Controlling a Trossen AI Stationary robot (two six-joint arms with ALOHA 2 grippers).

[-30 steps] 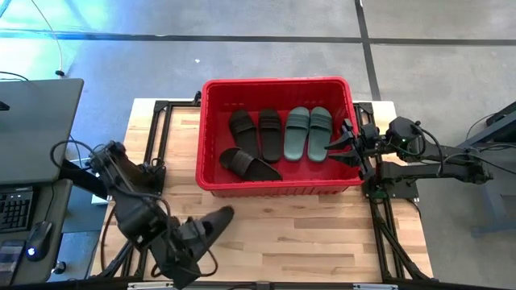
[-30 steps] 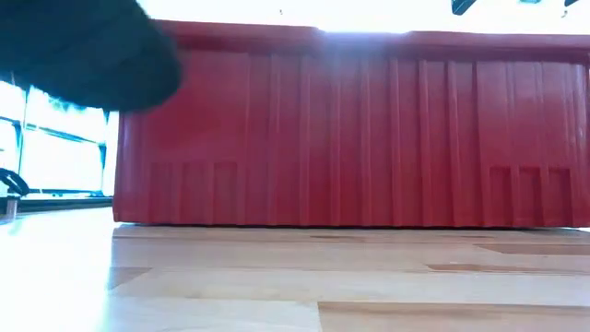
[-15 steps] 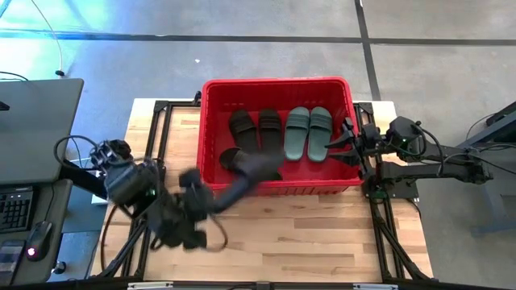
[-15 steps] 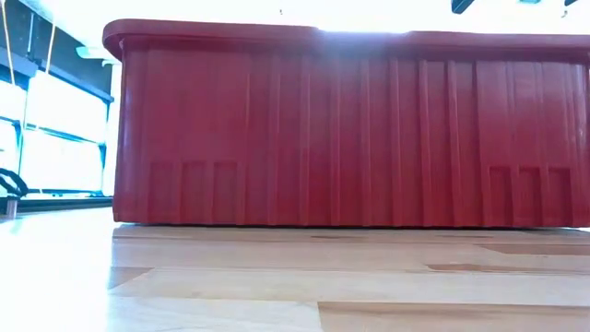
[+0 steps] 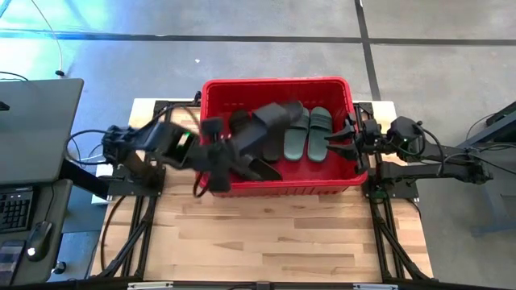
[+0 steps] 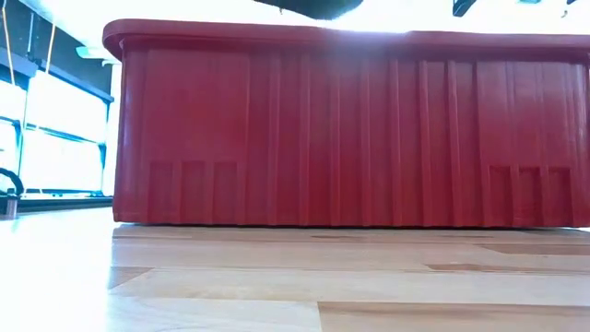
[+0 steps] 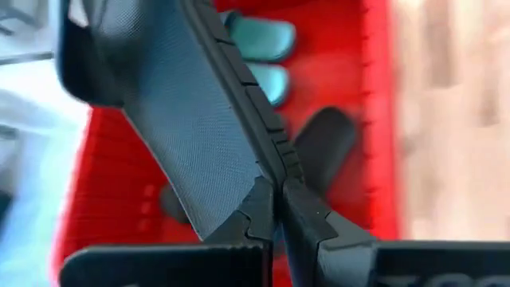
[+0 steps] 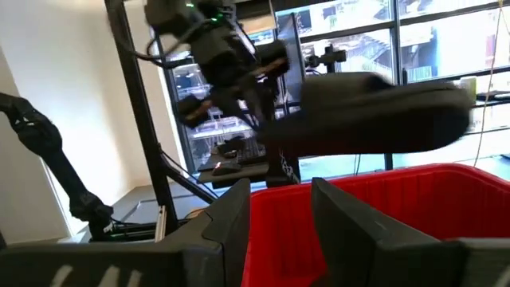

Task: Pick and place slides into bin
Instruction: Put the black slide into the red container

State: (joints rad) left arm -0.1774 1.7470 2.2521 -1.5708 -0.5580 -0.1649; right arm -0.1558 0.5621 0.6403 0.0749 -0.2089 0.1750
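Reaching over the near-left wall of the red bin [image 5: 211, 184], the left gripper [image 5: 235, 148] is pinched tight on the edge of a black slide [image 5: 266, 129], holding it in the air above the slides lying inside: two green [image 5: 308, 133], the others black. The right gripper [image 5: 339, 142] waits at the bin's right rim, fingers parted, holding nothing.

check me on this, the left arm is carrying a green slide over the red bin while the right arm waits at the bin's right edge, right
Not quite: the slide clamped in the left gripper is black, as the high view shows. The rest stands: it is over the red bin and the right gripper waits at the bin's right edge.
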